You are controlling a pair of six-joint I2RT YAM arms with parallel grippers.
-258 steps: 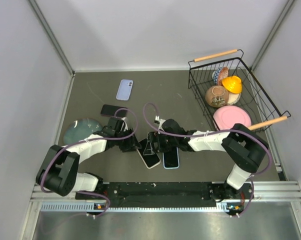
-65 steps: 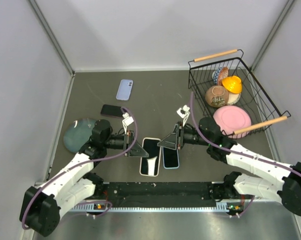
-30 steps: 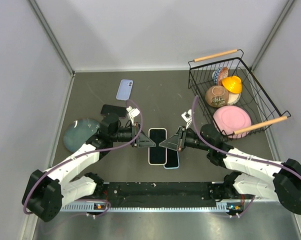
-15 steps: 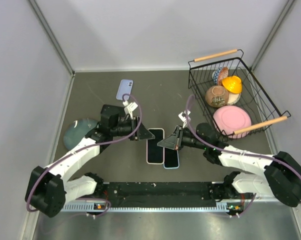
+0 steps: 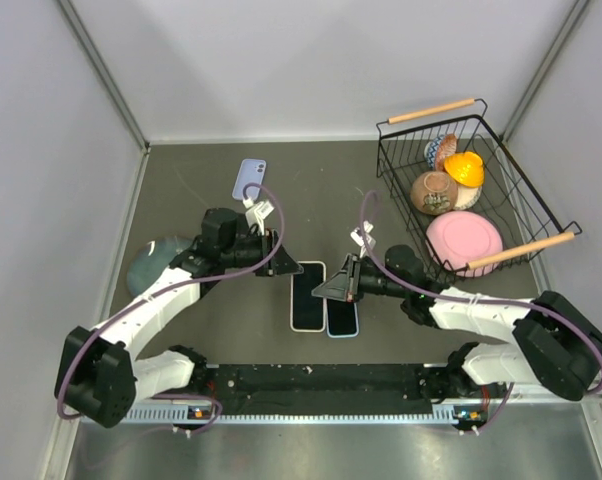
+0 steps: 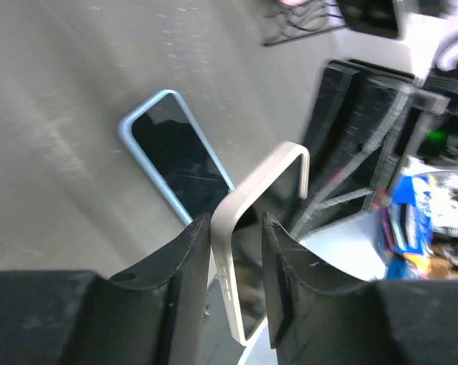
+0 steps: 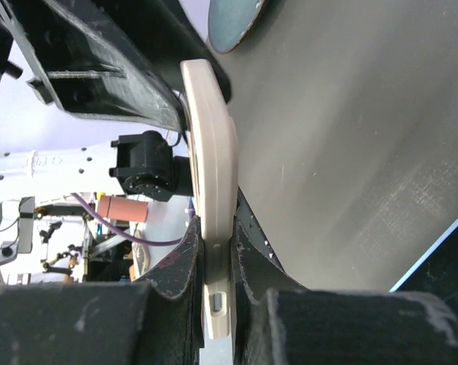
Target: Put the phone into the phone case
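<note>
Dark grey tabletop (image 5: 181,200) runs between white walls. The left gripper (image 5: 294,270) is letting go of the cream rounded phone case (image 7: 214,152) at its far corner. Its fingers straddle the rim, but they do not pinch it. The right gripper (image 5: 321,292) stays clamped on the opposite edge. The black-screened phone (image 5: 308,297) sits inside the case, beside a blue-cased phone (image 5: 342,318), and is probably being seated corner by corner.

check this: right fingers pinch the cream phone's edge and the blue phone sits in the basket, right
Not in the basket. The top view shows the blue phone lying flat on the table, right beside the cream phone. The rest holds: the right fingers do pinch the cream phone's edge.
</note>
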